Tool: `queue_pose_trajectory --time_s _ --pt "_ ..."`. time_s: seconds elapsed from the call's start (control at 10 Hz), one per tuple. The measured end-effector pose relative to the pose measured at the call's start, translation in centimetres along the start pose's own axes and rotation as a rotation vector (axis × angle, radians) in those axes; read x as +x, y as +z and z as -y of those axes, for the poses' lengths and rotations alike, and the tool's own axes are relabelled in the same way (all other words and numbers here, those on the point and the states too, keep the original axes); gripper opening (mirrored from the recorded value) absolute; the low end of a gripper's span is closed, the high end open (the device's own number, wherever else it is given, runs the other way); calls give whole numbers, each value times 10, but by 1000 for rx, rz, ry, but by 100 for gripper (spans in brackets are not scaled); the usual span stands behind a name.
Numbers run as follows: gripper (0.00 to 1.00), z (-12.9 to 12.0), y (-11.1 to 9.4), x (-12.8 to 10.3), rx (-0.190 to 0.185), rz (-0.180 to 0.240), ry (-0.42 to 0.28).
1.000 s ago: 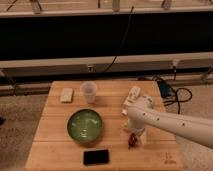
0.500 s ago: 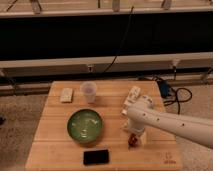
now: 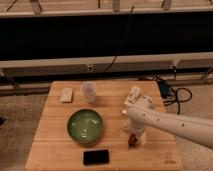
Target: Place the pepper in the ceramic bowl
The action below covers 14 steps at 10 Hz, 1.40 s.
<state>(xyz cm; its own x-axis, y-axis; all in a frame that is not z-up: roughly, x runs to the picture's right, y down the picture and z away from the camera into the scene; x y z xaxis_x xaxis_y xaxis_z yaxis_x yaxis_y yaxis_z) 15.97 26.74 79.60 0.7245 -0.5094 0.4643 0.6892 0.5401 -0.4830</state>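
Observation:
The pepper [image 3: 132,141] is a small dark red-brown piece on the wooden table, right of the green ceramic bowl [image 3: 85,125]. My gripper [image 3: 133,135] hangs at the end of the white arm that reaches in from the right. It points down right over the pepper and hides part of it. The bowl is empty and stands about a hand's width to the left of the gripper.
A clear plastic cup [image 3: 88,92] stands behind the bowl. A white bottle [image 3: 132,95] lies behind my arm. A pale block [image 3: 66,95] sits at the back left. A black phone [image 3: 96,156] lies near the table's [image 3: 50,145] front edge.

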Motion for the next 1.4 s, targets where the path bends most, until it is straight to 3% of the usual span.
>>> queue_pose_trajectory --time_s 0.2,0.4,0.9,1.2,1.4 --pt "51 1 0 -1 4 2 -11" --pt "46 1 -1 -1 6 3 -12" --pt "1 -4 3 3 4 -7 -24" --pt "0 -5 2 4 -2 -9 -24" --pt "0 0 -11 1 -6 -26 -35"
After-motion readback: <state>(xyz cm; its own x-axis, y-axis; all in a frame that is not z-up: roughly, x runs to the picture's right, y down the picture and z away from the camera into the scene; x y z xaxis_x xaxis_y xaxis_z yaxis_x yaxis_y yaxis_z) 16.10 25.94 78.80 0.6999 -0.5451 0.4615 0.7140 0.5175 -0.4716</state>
